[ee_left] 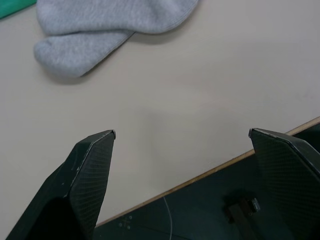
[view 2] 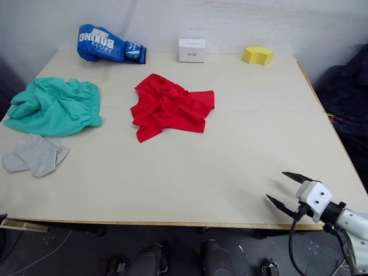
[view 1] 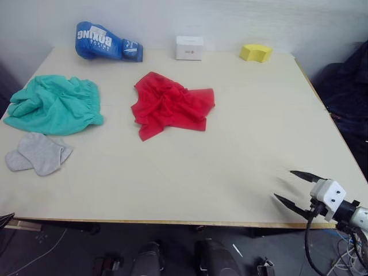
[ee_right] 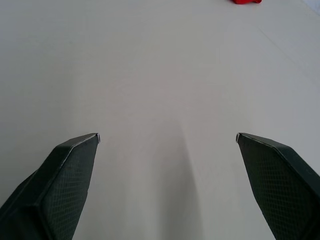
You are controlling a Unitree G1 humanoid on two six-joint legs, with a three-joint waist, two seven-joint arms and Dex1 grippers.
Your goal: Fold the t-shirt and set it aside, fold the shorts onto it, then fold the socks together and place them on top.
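A crumpled red t-shirt lies at the table's middle, toward the back. Teal shorts sit bunched at the left side. Just in front of them rest two light grey socks, overlapping; they also show in the left wrist view. My right gripper hovers open over the front right corner of the table, far from all garments, with nothing between its fingers. My left gripper is open at the table's front left edge, a short way from the socks.
A blue boxing glove, a small white box and a yellow block stand along the table's back edge. The beige table has bare surface across its right half. Dark items sit beyond the right edge.
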